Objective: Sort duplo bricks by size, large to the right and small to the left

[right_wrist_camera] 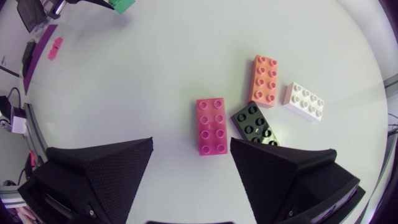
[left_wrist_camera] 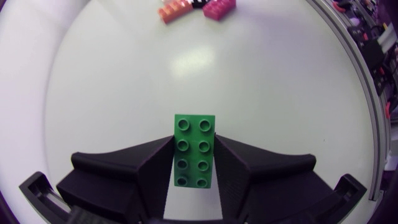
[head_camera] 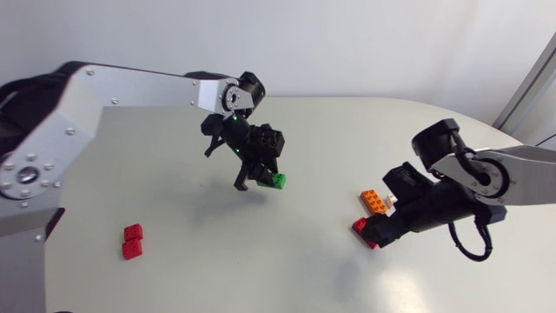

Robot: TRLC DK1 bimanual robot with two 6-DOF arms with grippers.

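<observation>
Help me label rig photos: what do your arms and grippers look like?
Silver-grey links with black joints form the left arm and right arm. The left gripper and right gripper are matte black, each with two broad wedge-shaped fingers. A black cable loops below the right arm's wrist.

The green brick is showing smooth moulded plastic with a mild sheen. Pressing on both sides of it, the left gripper is looking matt black and finely grained; the right gripper is showing the same dotted texture. Well apart from the green brick, the pink brick, orange brick, white brick and black brick are gleaming as glossy plastic. Beneath the green brick, the table is reflecting a soft light patch, smooth and satin white.
</observation>
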